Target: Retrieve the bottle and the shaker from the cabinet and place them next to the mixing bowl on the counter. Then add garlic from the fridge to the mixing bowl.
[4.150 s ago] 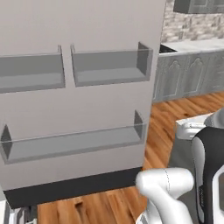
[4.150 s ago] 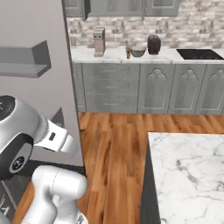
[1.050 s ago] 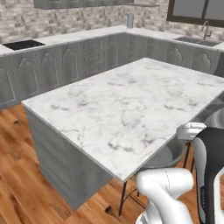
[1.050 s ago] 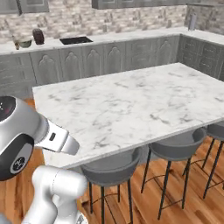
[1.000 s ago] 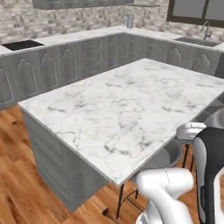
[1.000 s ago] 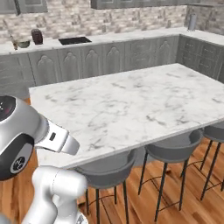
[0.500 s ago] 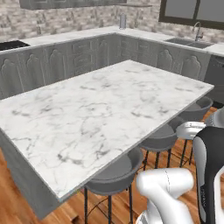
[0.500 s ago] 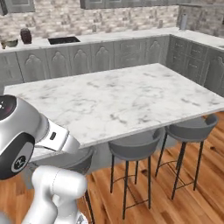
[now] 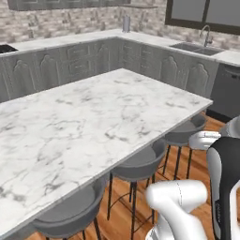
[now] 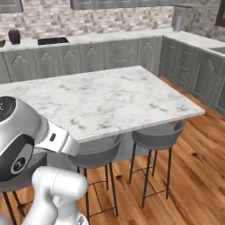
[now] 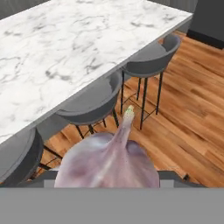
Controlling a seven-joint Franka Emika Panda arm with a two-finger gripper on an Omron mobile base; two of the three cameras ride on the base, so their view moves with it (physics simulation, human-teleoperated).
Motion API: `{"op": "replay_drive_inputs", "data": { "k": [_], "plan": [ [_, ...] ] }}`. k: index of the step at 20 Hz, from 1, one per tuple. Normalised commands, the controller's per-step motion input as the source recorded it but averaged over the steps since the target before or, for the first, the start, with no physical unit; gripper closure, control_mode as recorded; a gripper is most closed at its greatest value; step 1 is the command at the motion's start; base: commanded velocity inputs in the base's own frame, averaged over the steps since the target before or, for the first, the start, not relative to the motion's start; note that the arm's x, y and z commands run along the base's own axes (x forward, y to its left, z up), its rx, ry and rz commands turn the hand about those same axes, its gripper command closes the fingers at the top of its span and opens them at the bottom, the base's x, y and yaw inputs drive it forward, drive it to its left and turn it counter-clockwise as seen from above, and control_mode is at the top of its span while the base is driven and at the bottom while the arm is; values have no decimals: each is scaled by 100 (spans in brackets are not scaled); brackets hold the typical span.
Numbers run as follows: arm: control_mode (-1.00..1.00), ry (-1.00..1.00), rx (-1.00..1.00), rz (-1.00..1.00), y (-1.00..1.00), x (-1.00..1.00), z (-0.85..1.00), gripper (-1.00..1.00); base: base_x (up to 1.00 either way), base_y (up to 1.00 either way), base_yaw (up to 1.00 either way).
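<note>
A white marble island top [image 9: 89,117] is stretching across the middle of the kitchen, veined in grey. 3 grey bar stools [image 9: 140,161] are standing tucked along its near edge on thin dark legs, over an orange-brown wood floor [image 10: 189,158]. Grey panelled base cabinets [image 10: 88,59] are running along the far walls under a pale counter, backed by a mottled stone-tile backsplash [image 10: 101,19]. A sink with a curved tap [image 9: 205,35] is sitting below a dark window. A black cooktop [image 10: 52,41] is lying flush in the counter, and a dark jar [image 10: 14,36] is standing to the left of it in the right base view.
</note>
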Motion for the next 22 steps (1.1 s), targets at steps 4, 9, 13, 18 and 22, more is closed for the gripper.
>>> {"op": "replay_drive_inputs", "data": {
  "k": [4, 9, 13, 18, 22],
  "plan": [
    [100, 0, 0, 0, 0, 0, 0, 100, 85, -100, 15],
    [100, 0, 0, 0, 0, 0, 0, 100, 100, -100, 23],
    [100, 0, 0, 0, 0, 0, 0, 100, 100, -100, 25],
    [100, 0, 0, 0, 0, 0, 0, 100, 100, -100, 28],
    [100, 0, 0, 0, 0, 0, 0, 100, 96, -100, 28]
  ]
}}
